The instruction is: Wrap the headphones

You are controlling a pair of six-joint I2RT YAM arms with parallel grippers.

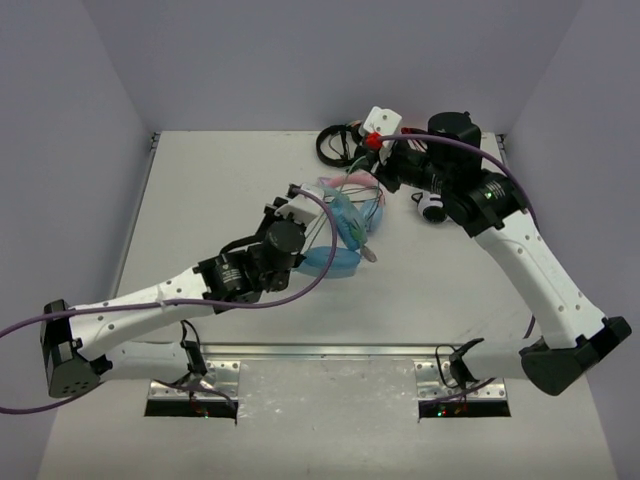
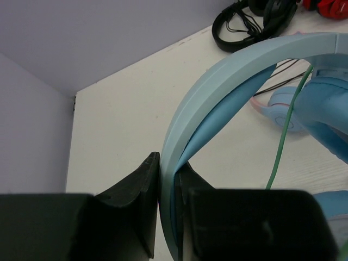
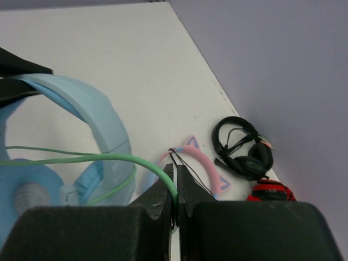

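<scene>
The light blue headphones (image 1: pixel 345 235) hang tilted in the air above the middle of the table. My left gripper (image 1: pixel 312 200) is shut on their plain blue headband (image 2: pixel 228 70), with one finger on each side of the band (image 2: pixel 167 163). The thin green cable (image 3: pixel 98 159) runs from the cups in loose loops to my right gripper (image 3: pixel 176 174), which is shut on it. In the top view the right gripper (image 1: pixel 388 170) is just beyond and to the right of the headphones, with the cable (image 1: pixel 368 195) between them. The cable also shows in the left wrist view (image 2: pixel 285 125).
A pink-and-blue cat-ear pair (image 3: pixel 204 163) lies just behind the headphones. Black headphones (image 1: pixel 335 145) and a red item (image 1: pixel 373 140) lie at the back edge. A white-and-black pair (image 1: pixel 430 207) lies under the right arm. Walls enclose the white table (image 1: pixel 220 200).
</scene>
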